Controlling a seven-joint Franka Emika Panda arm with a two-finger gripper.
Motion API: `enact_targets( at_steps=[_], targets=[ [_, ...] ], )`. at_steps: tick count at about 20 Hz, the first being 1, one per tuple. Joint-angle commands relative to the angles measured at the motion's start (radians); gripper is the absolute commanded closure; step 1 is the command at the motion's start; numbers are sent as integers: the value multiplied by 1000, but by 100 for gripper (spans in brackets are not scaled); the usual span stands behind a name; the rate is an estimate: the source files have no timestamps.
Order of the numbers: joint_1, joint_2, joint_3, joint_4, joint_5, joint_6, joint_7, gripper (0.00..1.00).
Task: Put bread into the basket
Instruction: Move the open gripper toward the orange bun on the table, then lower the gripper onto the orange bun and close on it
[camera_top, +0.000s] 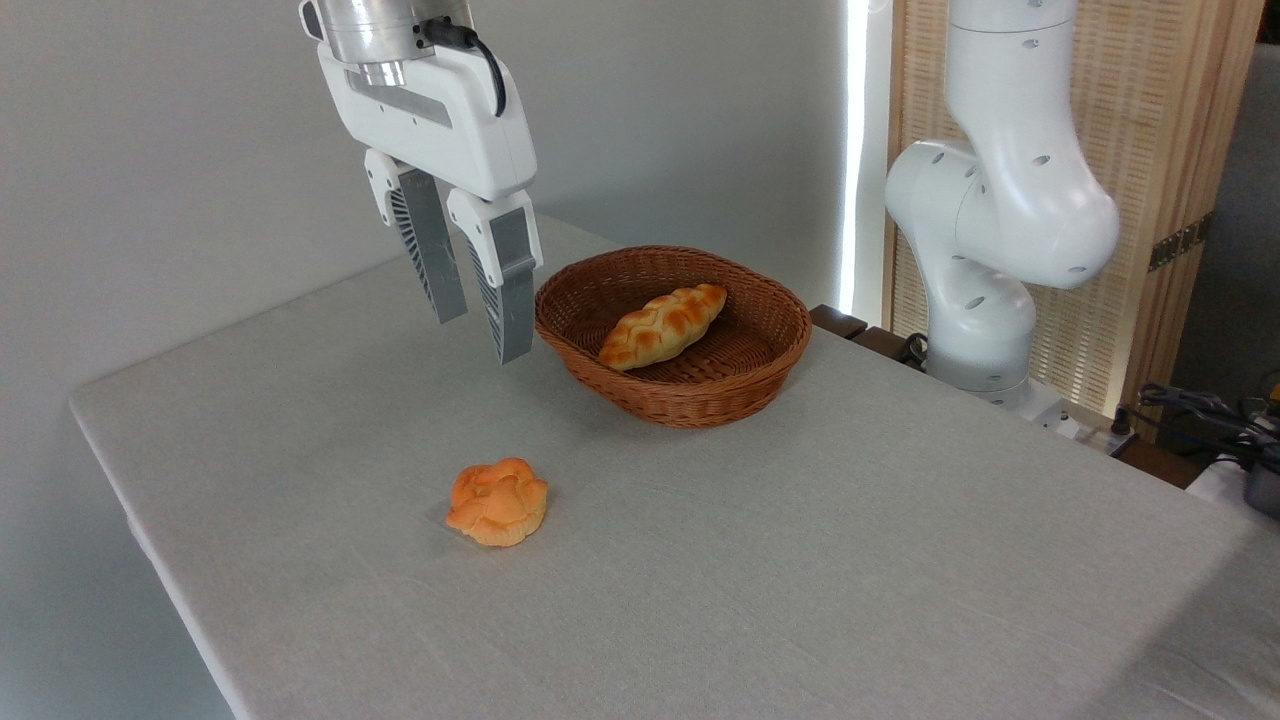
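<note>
The bread (498, 502), a small orange bun with a lumpy flower-like top, lies on the grey tablecloth near the front left of the table. The brown wicker basket (762, 310) stands further back to its right. My gripper (484, 340) hangs in the air well above the table, just left of the basket's rim and up and back from the bun. It is open, with nothing between its two grey fingers (510, 290).
A longer golden-brown braided loaf (662, 326) lies inside the basket. The arm's white base (985, 240) stands at the table's back right. The table's left edge (130, 500) runs diagonally well away from the bun. Cables lie at the far right.
</note>
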Motion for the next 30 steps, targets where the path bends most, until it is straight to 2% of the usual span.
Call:
enact_targets(
  at_steps=[1, 12, 17, 20, 23, 26, 28, 30],
  targets=[
    [-3, 10, 13, 13, -20, 14, -4, 0],
    [-3, 14, 15, 1, -35, 41, -3, 0],
    [-8, 3, 7, -110, -96, 106, -12, 0],
    [-12, -52, 1, -249, -115, 228, -13, 0],
    [-38, -117, 1, -441, -115, 415, -10, 0],
    [-78, -109, 1, -530, -106, 523, -4, 0],
    [-80, -108, 1, -582, -103, 589, -3, 0],
    [-80, -108, 1, -601, -87, 609, -3, 0]
  ],
)
